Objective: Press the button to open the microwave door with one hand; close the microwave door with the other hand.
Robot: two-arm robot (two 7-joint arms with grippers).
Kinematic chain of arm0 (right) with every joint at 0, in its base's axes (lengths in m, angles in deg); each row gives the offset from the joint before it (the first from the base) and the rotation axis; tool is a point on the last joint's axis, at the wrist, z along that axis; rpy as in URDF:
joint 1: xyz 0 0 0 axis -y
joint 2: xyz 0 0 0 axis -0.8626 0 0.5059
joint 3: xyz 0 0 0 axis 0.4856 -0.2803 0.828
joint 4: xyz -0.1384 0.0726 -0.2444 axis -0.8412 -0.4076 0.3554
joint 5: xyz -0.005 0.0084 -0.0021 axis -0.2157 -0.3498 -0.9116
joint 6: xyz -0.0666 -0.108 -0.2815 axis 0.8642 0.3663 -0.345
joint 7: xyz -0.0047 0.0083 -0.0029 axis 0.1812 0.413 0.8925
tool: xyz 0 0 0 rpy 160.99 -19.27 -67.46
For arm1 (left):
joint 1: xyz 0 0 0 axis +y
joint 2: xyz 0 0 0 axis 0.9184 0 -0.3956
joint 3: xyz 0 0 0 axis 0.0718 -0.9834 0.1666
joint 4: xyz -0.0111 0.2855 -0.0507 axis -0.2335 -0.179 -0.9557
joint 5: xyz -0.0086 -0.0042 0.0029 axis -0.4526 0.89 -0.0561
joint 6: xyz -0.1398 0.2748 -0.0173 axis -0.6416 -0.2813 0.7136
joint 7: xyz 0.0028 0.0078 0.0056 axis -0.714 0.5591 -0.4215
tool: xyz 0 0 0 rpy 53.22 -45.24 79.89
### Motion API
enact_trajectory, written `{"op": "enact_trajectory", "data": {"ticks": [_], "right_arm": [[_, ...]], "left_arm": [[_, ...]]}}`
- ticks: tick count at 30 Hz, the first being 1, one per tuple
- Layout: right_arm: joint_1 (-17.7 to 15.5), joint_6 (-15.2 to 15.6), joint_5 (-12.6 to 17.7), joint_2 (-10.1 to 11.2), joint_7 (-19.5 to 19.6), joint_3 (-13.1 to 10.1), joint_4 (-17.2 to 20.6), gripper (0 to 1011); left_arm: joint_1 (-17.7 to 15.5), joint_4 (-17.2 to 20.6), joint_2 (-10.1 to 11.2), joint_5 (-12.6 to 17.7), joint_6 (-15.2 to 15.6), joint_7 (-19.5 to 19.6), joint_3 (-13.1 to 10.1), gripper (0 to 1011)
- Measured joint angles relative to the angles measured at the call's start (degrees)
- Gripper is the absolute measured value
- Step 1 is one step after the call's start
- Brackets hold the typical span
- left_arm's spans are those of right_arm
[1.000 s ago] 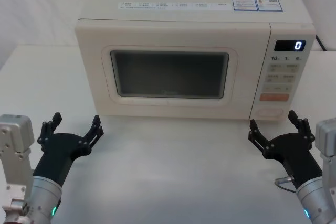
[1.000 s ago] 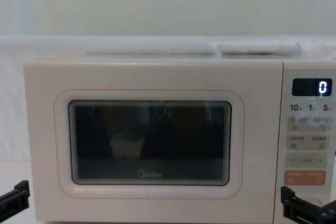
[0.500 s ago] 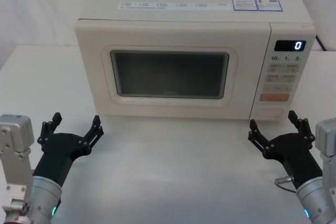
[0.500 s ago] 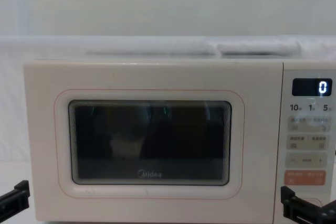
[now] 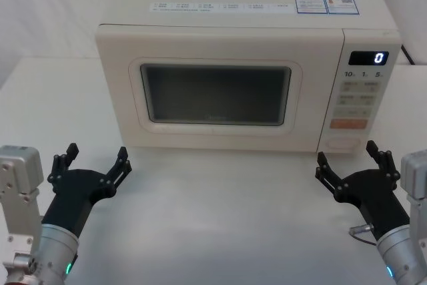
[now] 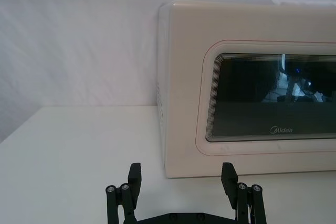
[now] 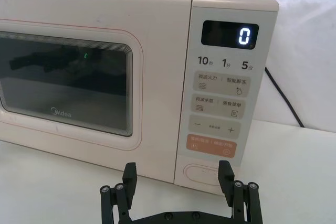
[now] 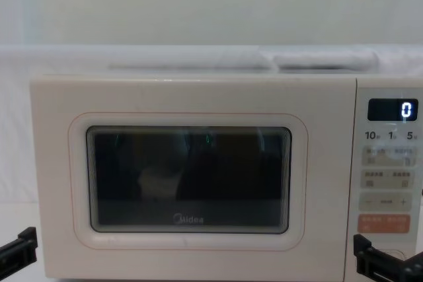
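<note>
The cream microwave stands at the back of the white table with the microwave door (image 5: 215, 95) closed flush; its dark window and "Midea" logo face me (image 8: 188, 179). The button (image 5: 342, 143) is the wide cream one at the bottom of the keypad panel, below the orange key (image 7: 202, 172). My left gripper (image 5: 95, 155) is held open above the table in front of the door's left end (image 6: 181, 177). My right gripper (image 5: 345, 155) is open too, a short way in front of the button and not touching it (image 7: 177, 167).
The keypad panel (image 5: 363, 91) shows a lit "0" on its display (image 7: 231, 35). A black cable (image 7: 283, 98) runs down behind the microwave's right side. White table surface (image 5: 220, 218) lies between the two grippers.
</note>
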Motion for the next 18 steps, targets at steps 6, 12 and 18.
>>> {"op": "enact_trajectory", "data": {"ticks": [6,12,18], "right_arm": [[0.0,0.0,0.0,0.0,0.0,0.0,0.0,962],[0.0,0.0,0.0,0.0,0.0,0.0,0.0,842],[0.0,0.0,0.0,0.0,0.0,0.0,0.0,657]], "left_arm": [[0.0,0.0,0.0,0.0,0.0,0.0,0.0,1001],[0.0,0.0,0.0,0.0,0.0,0.0,0.0,1001],[0.0,0.0,0.0,0.0,0.0,0.0,0.0,1001]]}}
